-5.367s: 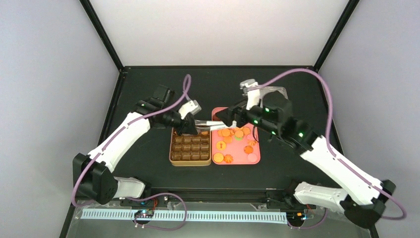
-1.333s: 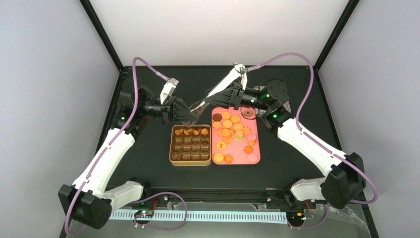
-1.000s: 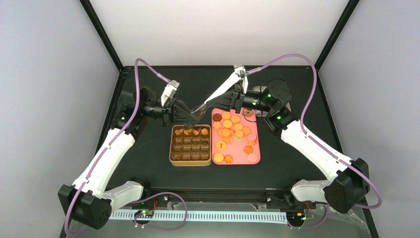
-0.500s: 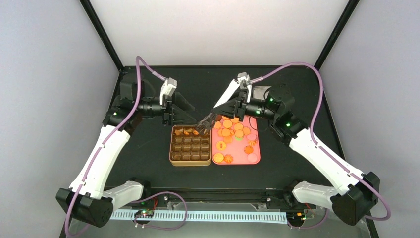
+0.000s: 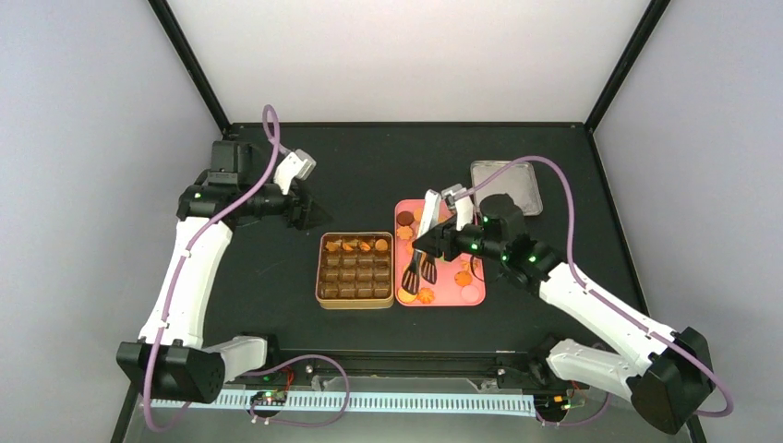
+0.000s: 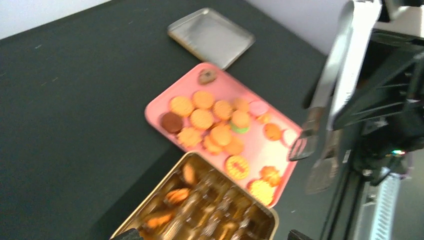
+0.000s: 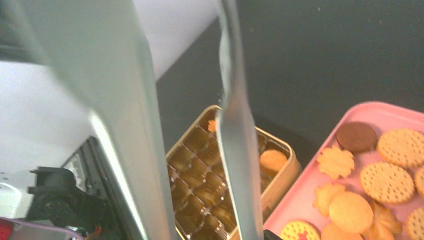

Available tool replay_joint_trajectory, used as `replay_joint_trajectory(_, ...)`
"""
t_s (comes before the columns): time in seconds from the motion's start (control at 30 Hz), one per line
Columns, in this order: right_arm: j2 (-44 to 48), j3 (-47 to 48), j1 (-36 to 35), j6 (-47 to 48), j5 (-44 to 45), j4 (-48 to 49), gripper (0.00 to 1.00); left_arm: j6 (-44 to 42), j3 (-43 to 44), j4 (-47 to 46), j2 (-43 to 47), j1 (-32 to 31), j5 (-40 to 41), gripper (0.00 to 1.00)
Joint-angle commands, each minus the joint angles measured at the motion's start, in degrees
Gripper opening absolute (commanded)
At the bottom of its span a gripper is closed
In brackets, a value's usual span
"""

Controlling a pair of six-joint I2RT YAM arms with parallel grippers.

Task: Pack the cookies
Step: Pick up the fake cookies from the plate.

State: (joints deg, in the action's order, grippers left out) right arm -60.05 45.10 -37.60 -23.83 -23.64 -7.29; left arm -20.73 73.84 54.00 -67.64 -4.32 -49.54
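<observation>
A: Dark worktop [image 5: 369, 166] between pale walls, a pink tray [image 5: 449, 288] at centre and a gold tin [image 5: 320, 277] just beside its left edge. Where are the cookies [image 7: 387, 182]?

B: Mostly loose on the tray. Four sit in the tin's top row, and the other compartments look bare.

A: And the arms?

B: The right end effector [image 5: 441, 244] is clenched on the metal tongs [image 5: 429, 210]. Their blades stand apart with nothing between them, over the tray's lower left corner in the overhead view. The left end effector [image 5: 312, 214] hangs to the upper left of the tin, fingers spread, holding nothing.

A: So the step is picking one up?

B: I judge so. To do it well, choose a cookie lying alone, like the round one at that corner, rather than the overlapped heap higher up. Bring the blades down on either side of it, low to the tray, and close gently, since thin biscuits probably crack or flip if pinched hard. Lift straight up before crossing the tin's rim, then aim for the second row
</observation>
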Motion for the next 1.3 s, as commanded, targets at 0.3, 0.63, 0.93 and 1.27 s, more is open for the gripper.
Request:
replay_joint_trajectory(0.3,-4.5,-1.5,-13.0,4.4,26.9,-0.8,0.49,-12.3,-12.0,1.9,0.8,11.8,15.4,0.77)
replay_joint_trajectory(0.63,-5.9,-4.4,-20.3,3.3,42.1,4.0,0.48,-12.2,-13.0,1.4,-0.2,13.8,13.5,0.77)
replay_joint_trajectory(0.93,-5.7,-8.1,-23.5,2.0,48.2,6.3,0.47,-12.0,-13.2,1.4,0.2,13.9,13.3,0.77)
replay_joint_trajectory(1.27,-2.8,-10.5,-24.2,0.5,47.9,7.0,0.48,-11.7,-11.6,2.5,0.2,14.0,12.7,0.77)
